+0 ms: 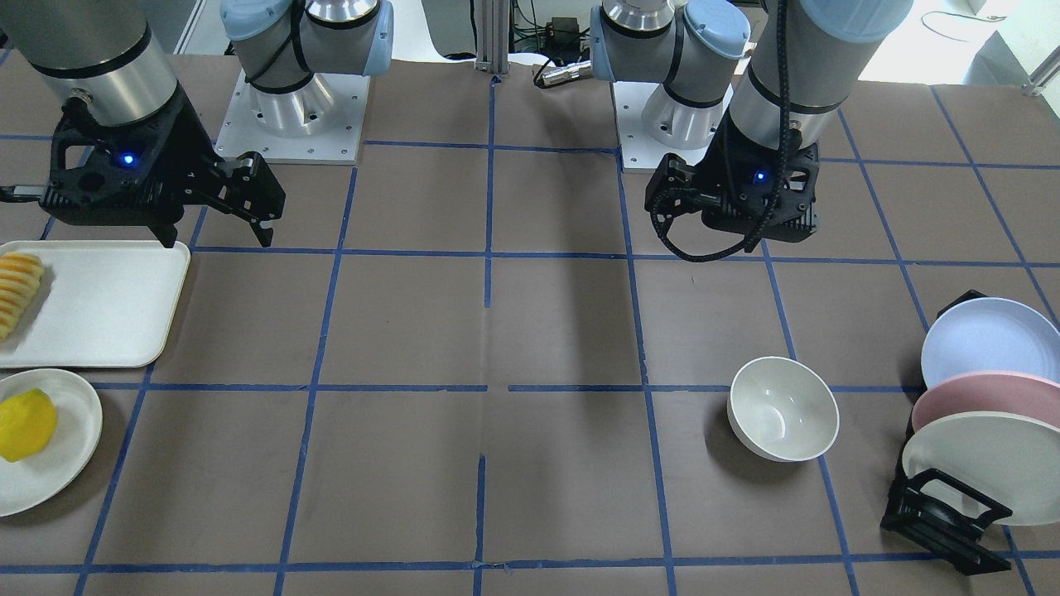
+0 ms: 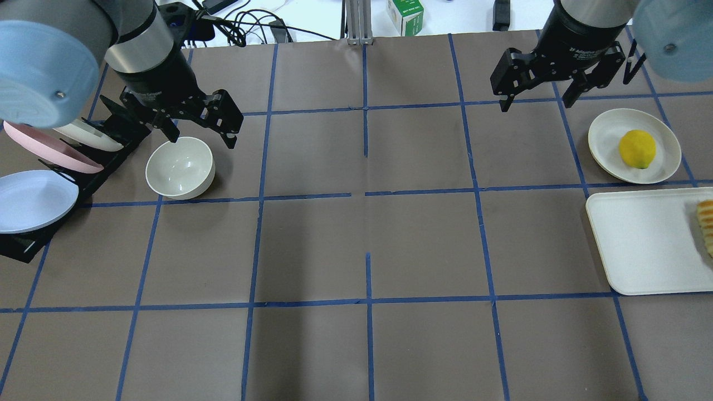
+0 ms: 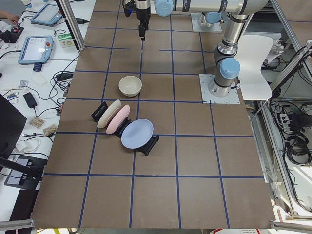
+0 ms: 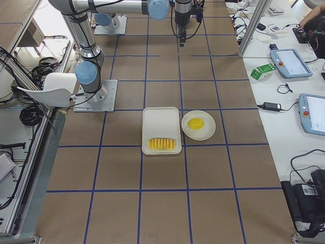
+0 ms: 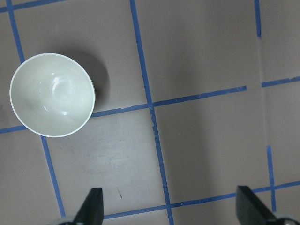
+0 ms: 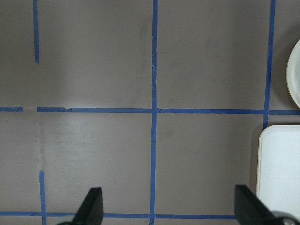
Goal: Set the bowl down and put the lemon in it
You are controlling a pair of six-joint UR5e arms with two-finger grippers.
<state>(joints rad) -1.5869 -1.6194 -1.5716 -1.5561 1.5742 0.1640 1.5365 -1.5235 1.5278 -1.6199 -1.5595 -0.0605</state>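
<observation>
1. Your brown paper-covered table with its blue tape grid [image 2: 367, 234] carried everything.
2. You had the glossy off-white round bowl [image 2: 180, 168] standing upright and empty near the left gripper [image 2: 201, 139]. Its jaws were spread wide, and the bowl lay off to one side, not between them.
3. Your bright yellow oval lemon [image 2: 637, 148] lay on a flat cream round plate [image 2: 604, 131], near the right gripper [image 2: 536, 104], whose jaws were likewise apart and empty.

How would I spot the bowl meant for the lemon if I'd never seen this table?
Look to the end of the table on the robot's left, where a black rack holds three pastel plates. Beside it stands the bowl. Unlike them, it is deep, glossy off-white, and empty.
</observation>
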